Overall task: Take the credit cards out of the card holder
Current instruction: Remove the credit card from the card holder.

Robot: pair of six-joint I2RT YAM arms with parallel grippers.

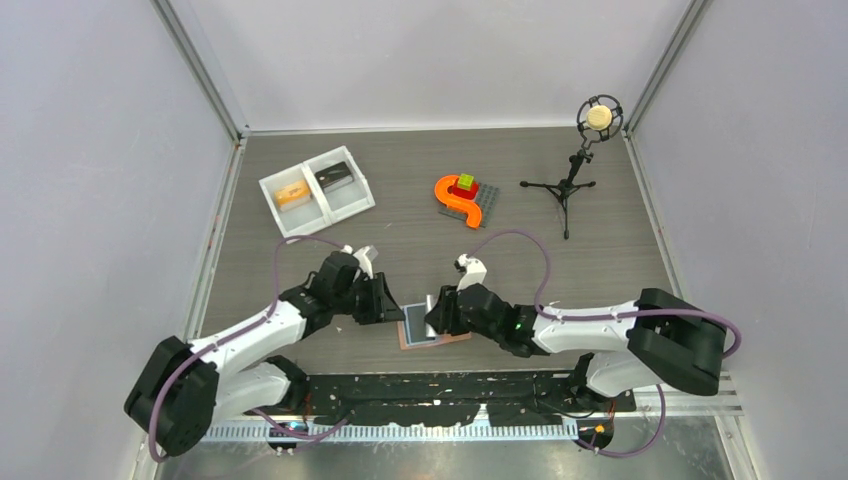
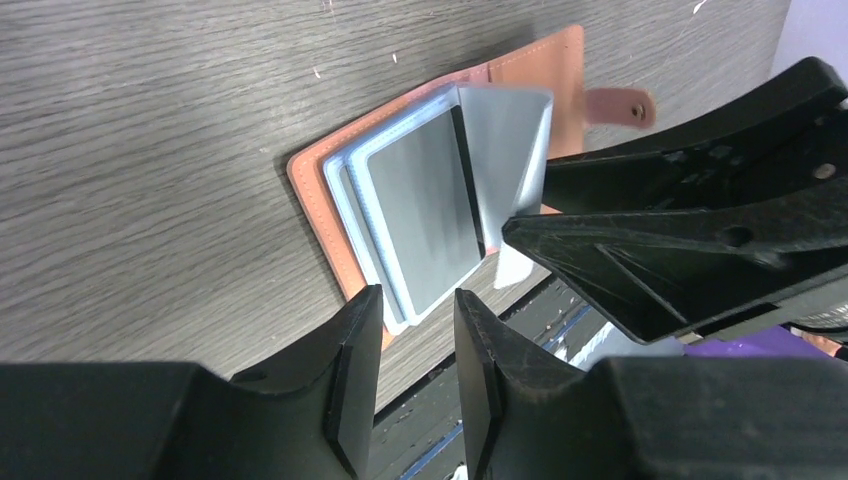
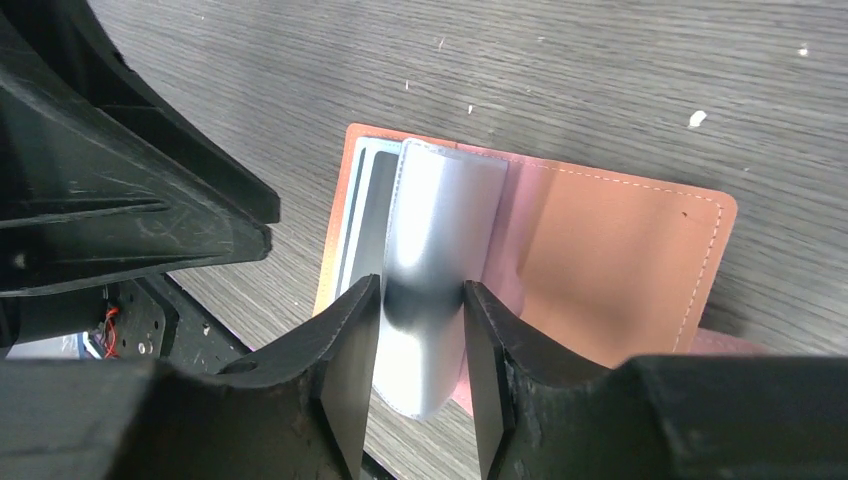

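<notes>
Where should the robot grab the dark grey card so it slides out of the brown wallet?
Probably the edge of the dark grey flat card nearest the left gripper, coming in low from that side. It lies flat in the salmon-brown card holder, so only an edge can be pinched, and the right gripper holds the light blue pocket leaf clear.

Open card holder (image 2: 320, 190) lies on table (image 2: 150, 150); grey card (image 2: 425, 215) shows above parted left pincer (image 2: 418, 297).

The card holder (image 1: 434, 331) lies lower centre on the table (image 1: 610, 260); tray (image 1: 300, 212) upper left, microphone stand (image 1: 570, 185) upper right.
</notes>
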